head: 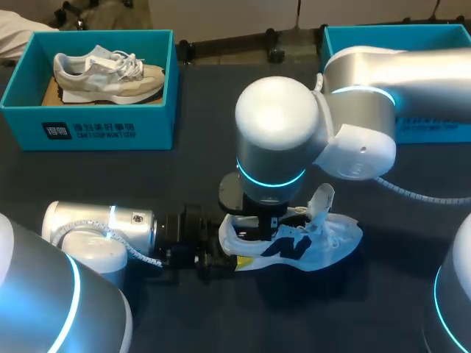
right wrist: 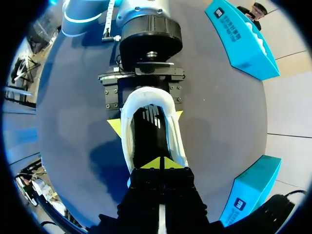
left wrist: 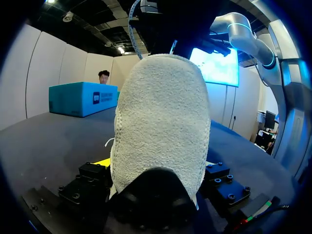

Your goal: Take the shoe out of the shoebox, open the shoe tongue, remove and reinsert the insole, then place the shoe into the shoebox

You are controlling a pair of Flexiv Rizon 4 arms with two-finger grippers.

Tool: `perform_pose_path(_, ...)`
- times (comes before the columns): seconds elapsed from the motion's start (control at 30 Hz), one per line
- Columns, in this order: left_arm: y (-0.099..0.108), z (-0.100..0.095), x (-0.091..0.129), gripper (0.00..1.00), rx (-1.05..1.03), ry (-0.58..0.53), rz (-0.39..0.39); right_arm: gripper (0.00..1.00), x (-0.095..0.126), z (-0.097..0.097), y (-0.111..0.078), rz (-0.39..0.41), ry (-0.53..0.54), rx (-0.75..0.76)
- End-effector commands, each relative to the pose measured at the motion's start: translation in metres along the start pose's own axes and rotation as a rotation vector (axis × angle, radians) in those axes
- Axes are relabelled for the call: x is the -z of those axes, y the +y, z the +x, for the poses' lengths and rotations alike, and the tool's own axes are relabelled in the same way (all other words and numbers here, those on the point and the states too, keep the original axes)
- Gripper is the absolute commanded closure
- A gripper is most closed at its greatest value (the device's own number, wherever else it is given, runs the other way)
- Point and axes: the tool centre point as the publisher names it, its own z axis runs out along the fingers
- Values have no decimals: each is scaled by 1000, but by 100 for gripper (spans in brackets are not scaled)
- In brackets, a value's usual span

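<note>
**Shoe** (head: pixel 313 243): white with dark side marking, standing on the dark table (head: pixel 191 176) near its front middle, outside either box. The tongue (head: pixel 322 201) is lifted upright.

**Left gripper** (head: pixel 221 256): level with the table at the heel. In the right wrist view its yellow fingertips (right wrist: pixel 116 126) sit against both sides of the heel, so it clamps the shoe (right wrist: pixel 127 117). In the left wrist view the textured heel (left wrist: pixel 161 112) fills the space between the fingers.

**Right gripper** (right wrist: pixel 160 164): points straight down over the shoe opening, with its yellow tips pressed together. Whether anything thin lies between them cannot be told.

**Shoebox** (head: pixel 88 131): teal, at the far left, holding a second, beige shoe (head: pixel 107 73).

**Second teal box** (head: pixel 383 29): at the far right, partly behind the right arm.
</note>
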Motion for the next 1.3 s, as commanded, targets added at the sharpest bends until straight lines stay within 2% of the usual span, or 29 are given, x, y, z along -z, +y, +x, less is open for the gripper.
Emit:
perform_pose_path(0.03, 7, -1, 3, 100, 1, 1, -4, 100, -10, 0, 4, 2, 25, -7)
perform_pose_path(0.37, 7, -1, 3, 100, 1, 1, -4, 100, -22, 10, 1, 1, 19, 6)
perform_pose_path(0.8, 7, -1, 3, 100, 1, 1, -4, 100, -34, -5, 4, -13, -2, 33)
perform_pose_path(1.0, 7, -1, 3, 100, 1, 1, -4, 100, -46, -7, -3, -7, 4, 30)
perform_pose_path(1.2, 7, -1, 3, 100, 1, 1, -4, 100, -44, -7, -16, 8, -13, 5)
perform_pose_path(1.23, 7, -1, 3, 100, 1, 1, -4, 100, -43, -7, -17, 8, -15, 4)
perform_pose_path(1.3, 7, -1, 3, 100, 1, 1, -4, 89, -39, -8, -24, 19, -32, -7)
